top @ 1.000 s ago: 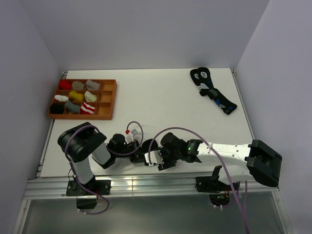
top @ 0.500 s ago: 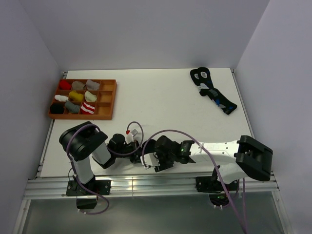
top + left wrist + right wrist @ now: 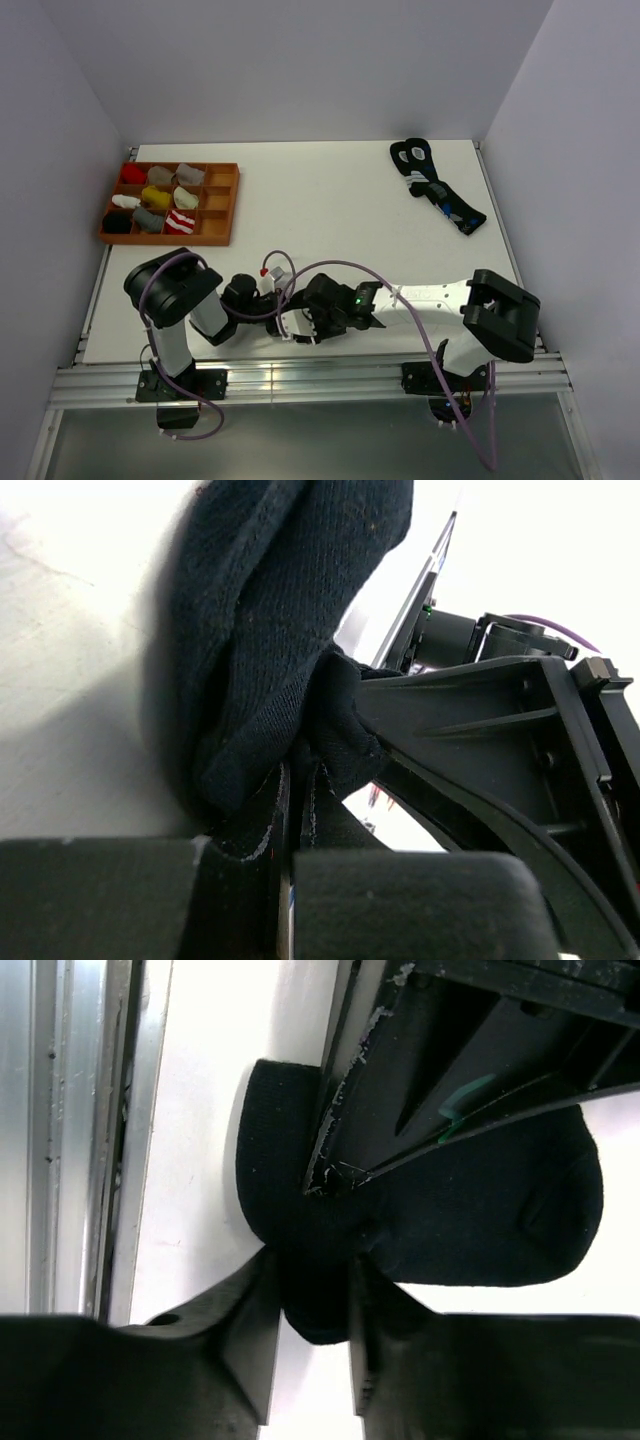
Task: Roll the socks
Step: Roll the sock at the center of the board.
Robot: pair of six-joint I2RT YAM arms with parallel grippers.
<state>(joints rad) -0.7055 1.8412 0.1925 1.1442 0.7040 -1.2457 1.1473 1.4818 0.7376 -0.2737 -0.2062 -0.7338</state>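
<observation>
Down at the six o'clock edge of the white table (image 3: 330, 210), the left pincer (image 3: 298, 765) is clamped tight on the plain black fabric ankle sock (image 3: 280, 610). The right pincer (image 3: 315, 1285), jaws narrow, nips a fold of it. From there the sock's length runs twelve-to-six, its bulk toward eleven o'clock. Both arms look equally near, I reckon.

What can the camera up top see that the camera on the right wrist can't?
Only the top view shows the wooden tray of little sock bundles and the patterned socks at the far right. Only the right wrist view shows the black sock close up, pinched in the right gripper, with the left gripper clamped on it too. Both show the white table.
</observation>
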